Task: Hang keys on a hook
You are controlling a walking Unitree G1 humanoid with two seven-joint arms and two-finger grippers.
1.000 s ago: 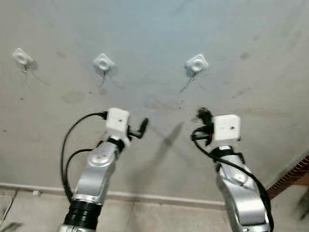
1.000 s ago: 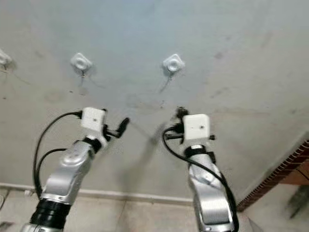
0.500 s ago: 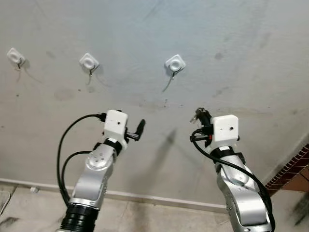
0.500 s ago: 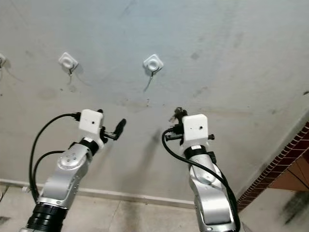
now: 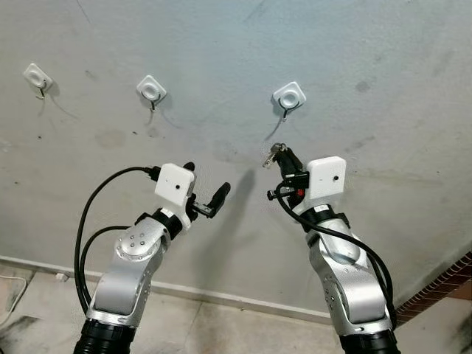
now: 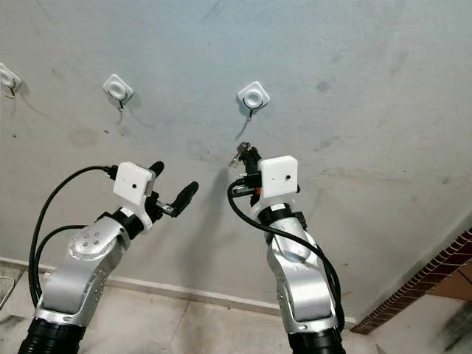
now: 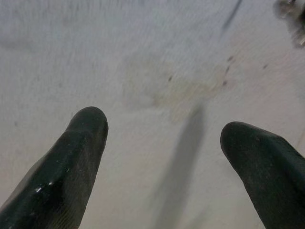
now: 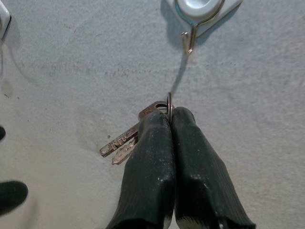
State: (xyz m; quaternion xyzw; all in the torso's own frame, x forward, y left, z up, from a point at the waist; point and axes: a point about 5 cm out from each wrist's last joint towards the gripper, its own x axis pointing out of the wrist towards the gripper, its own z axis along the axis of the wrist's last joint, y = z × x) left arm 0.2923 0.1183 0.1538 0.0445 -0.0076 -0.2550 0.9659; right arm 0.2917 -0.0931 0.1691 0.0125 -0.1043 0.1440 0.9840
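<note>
Grey plastered wall (image 5: 383,66) seen from the front, carrying three white stick-on hooks in a row: left hook (image 5: 37,76), middle hook (image 5: 151,90), right hook (image 5: 289,97), each with a thin metal prong hanging from a white pad. Floor (image 5: 221,324) and pale skirting along the wall's foot; a strip of red brick (image 5: 442,291) at the lower right corner.

Right gripper (image 5: 284,161) raised toward the wall, just below and slightly to the left of the right hook, not touching it. Fingers (image 8: 157,157) pressed tightly together, pinching the ring of the keys (image 8: 128,138). Ring upright at the fingertips, directly under the hook's metal prong with a clear gap between them; two key blades fanned out sideways from the ring, lying close to the wall surface. Keys (image 5: 274,153) visible from the head camera as a small metallic cluster at the gripper's tip.

Left gripper (image 5: 208,190) held up lower on the wall, well apart from the hooks and off to the left of the keys. Fingers (image 7: 71,157) spread wide, nothing between them, pointing at bare stained plaster. Black cables (image 5: 92,221) looping from the left wrist down the silver arm.
</note>
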